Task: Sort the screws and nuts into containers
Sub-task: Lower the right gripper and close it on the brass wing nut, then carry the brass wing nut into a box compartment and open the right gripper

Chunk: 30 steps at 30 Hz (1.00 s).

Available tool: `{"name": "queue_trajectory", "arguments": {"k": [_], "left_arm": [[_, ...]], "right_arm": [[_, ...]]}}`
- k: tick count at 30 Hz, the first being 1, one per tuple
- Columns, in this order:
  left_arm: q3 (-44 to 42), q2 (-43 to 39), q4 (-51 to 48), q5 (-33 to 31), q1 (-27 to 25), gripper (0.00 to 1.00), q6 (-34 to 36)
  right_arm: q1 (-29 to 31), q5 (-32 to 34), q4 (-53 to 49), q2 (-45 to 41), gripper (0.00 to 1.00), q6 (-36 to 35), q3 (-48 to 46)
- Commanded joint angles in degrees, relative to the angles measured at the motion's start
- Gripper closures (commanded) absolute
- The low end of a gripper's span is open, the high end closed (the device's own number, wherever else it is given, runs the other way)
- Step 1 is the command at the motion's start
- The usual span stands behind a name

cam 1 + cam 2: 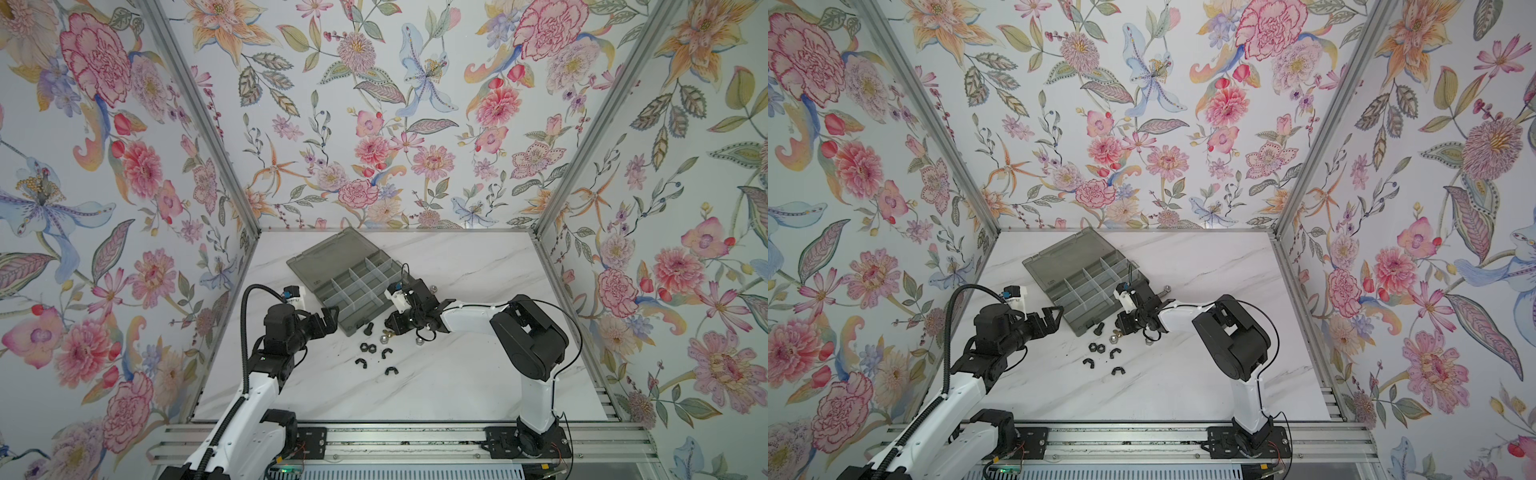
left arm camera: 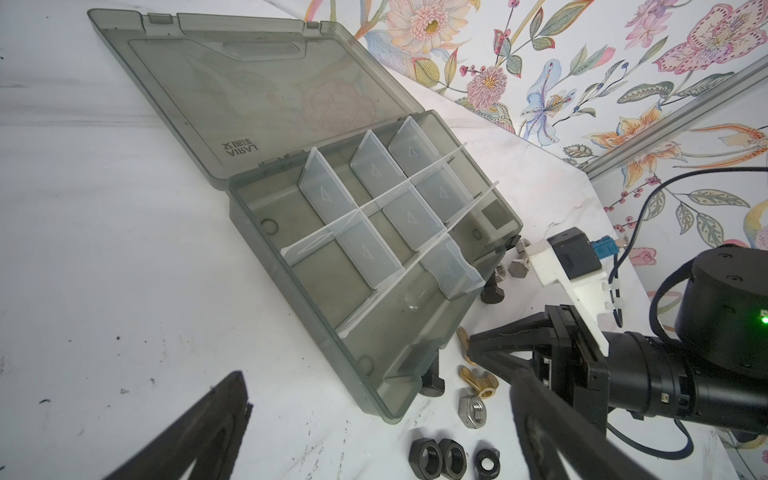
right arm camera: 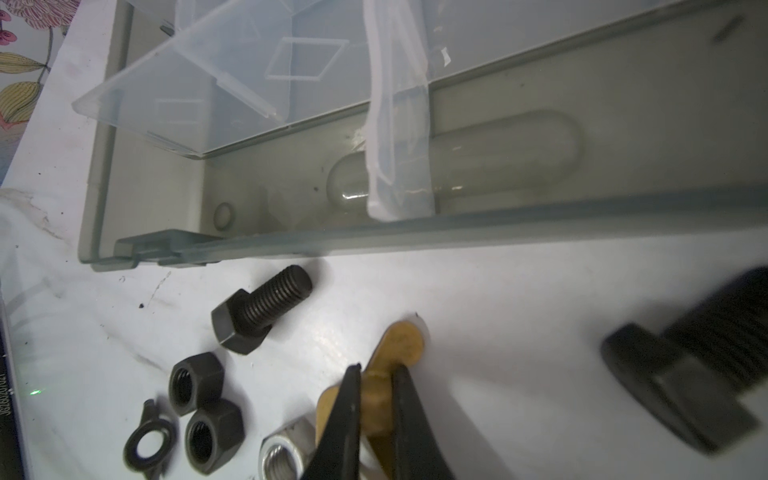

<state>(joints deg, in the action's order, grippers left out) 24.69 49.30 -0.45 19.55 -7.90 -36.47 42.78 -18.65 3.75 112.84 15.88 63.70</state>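
The brass wing nut (image 3: 405,340) lies on the worktop (image 3: 498,299), just outside the front wall of the organizer box (image 3: 457,235). My right gripper (image 3: 378,369) is clenched across its middle, gripping it from both sides. A silver nut (image 3: 286,453) sits close against its near wing (touching or not, I cannot tell). Further out lie two black hex nuts (image 3: 195,382) side by side, a black winged piece (image 3: 149,442) and a black bolt (image 3: 257,309) with its thread pointing at the box. A second black bolt (image 3: 685,374), blurred, lies on the other side. The box wall stands between the wing nut and the box's inside. My left gripper (image 1: 331,319) hangs spread wide beside the box, holding nothing.
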Motion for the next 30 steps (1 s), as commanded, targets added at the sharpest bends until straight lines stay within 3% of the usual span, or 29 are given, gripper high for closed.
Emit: {"name": "queue_trajectory", "arguments": {"k": [1,17,30], "left_arm": [[0.71,0.36,-1.02,1.32,-0.46,0.01,0.19],[0.44,-0.02,-1.25,1.04,-0.45,0.00,0.34],[0.07,-0.26,-2.27,0.59,-0.36,0.01,1.63]], "right_arm": [[0.02,-0.93,-0.15,-2.44,0.89,-0.50,-0.55],[0.52,-7.83,0.23,-14.11,0.97,-5.04,-0.06],[5.00,-6.13,3.09,-1.93,0.97,-7.56,16.94]]}}
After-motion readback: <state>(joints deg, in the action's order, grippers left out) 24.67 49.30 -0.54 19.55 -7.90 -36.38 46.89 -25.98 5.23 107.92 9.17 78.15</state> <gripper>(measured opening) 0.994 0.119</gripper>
